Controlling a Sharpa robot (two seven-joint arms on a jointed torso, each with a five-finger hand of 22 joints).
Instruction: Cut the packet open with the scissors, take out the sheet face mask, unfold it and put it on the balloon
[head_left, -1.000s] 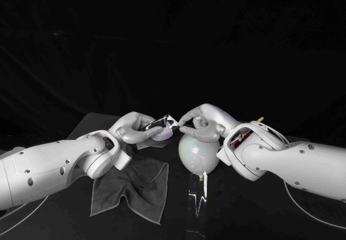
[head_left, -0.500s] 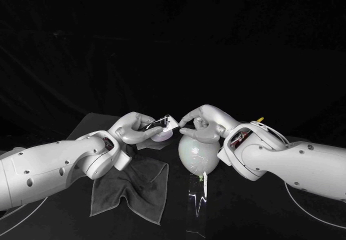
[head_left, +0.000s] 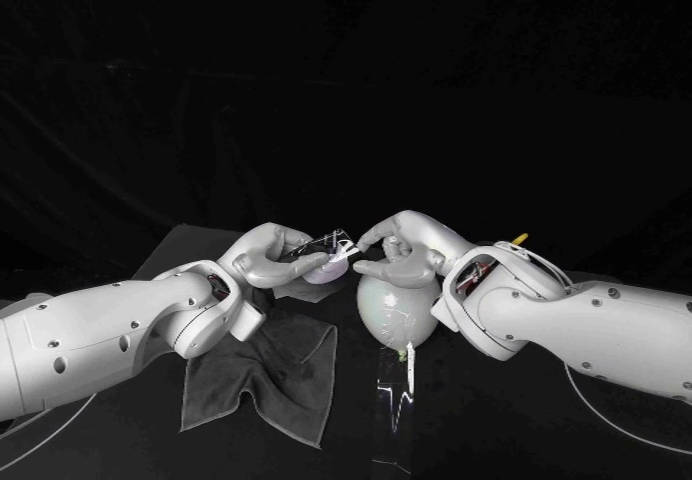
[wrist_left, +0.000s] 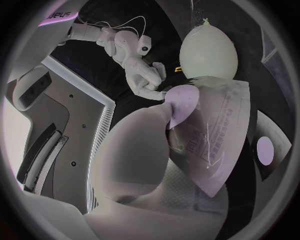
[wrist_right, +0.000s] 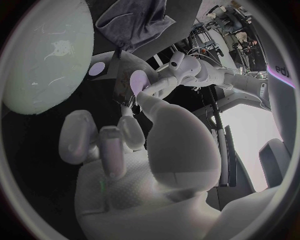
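The black counter (head_left: 188, 240) carries a crumpled dark grey cloth (head_left: 267, 375), lying below the left hand (head_left: 274, 258). The pale green balloon (head_left: 385, 305) sits directly under the right hand (head_left: 397, 255). The left hand grips the translucent printed packet (wrist_left: 215, 135), raised between both hands. Fingertips (head_left: 365, 240) of the right hand touch the packet's edge; whether they pinch it cannot be told.

Inflated pale whitish-green balloon (head_left: 387, 305) lies on its side; clear, lilac-tinted printed packet (head_left: 329, 257) is pinched in the left hand (head_left: 267, 255), raised just beside the balloon's far end
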